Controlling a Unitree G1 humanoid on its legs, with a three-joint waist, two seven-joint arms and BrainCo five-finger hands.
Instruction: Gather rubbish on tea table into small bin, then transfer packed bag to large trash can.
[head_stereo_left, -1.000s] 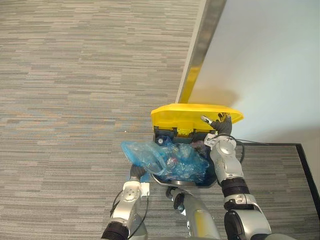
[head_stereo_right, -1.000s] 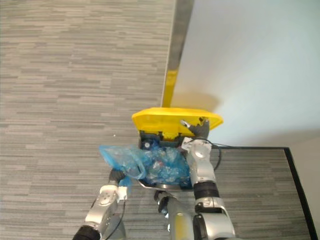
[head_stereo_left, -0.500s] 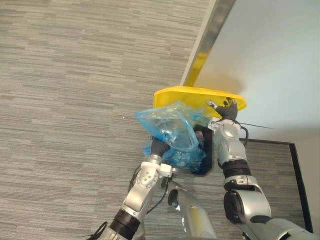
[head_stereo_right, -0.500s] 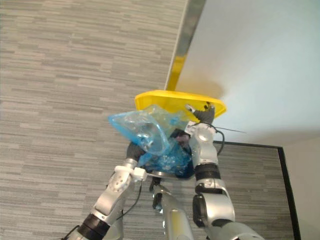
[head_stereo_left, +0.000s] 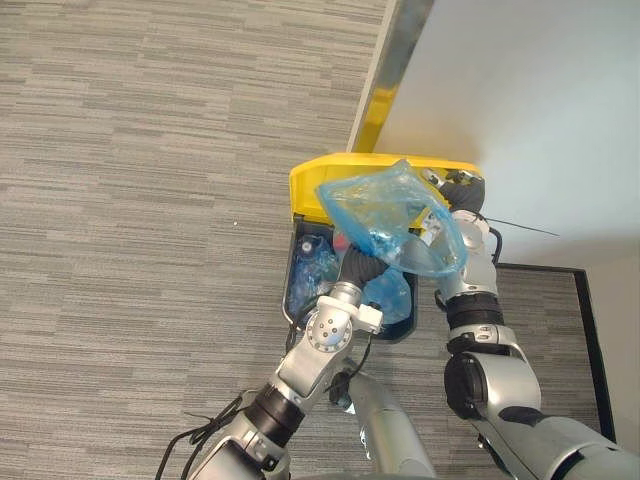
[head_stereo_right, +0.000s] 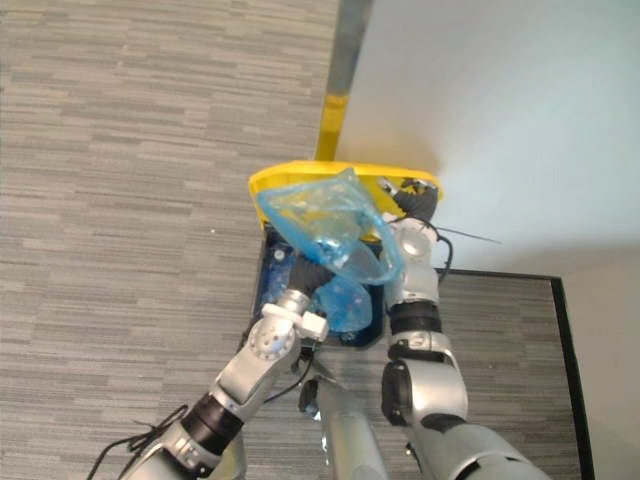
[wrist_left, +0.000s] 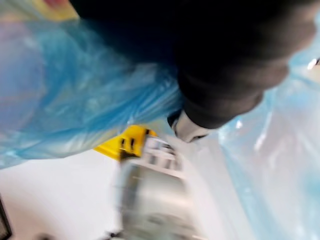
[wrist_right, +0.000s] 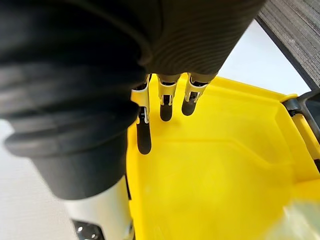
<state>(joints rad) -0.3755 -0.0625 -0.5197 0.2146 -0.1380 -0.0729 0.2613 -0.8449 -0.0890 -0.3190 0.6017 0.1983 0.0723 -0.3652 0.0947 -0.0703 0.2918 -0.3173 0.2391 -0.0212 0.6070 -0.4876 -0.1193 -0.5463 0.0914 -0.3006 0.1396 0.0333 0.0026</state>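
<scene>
A blue plastic bag (head_stereo_left: 385, 210) hangs in the air over the large dark trash can (head_stereo_left: 298, 290), against its raised yellow lid (head_stereo_left: 320, 180). My left hand (head_stereo_left: 355, 268) reaches up from below with the bag's plastic (wrist_left: 85, 100) bunched around it. My right hand (head_stereo_left: 465, 195) rests at the lid's right end, its straight fingers (wrist_right: 165, 100) flat against the yellow lid (wrist_right: 210, 165). More blue plastic (head_stereo_left: 388, 295) lies inside the can.
The can stands against a white wall (head_stereo_left: 520, 100) beside a metal strip (head_stereo_left: 385, 70). Grey striped carpet (head_stereo_left: 150, 200) spreads to the left. A dark border (head_stereo_left: 590, 320) runs along the floor at the right.
My left hand has lifted the blue bag from the can's left side up and to the right, over the opening. My right hand stays on the lid.
</scene>
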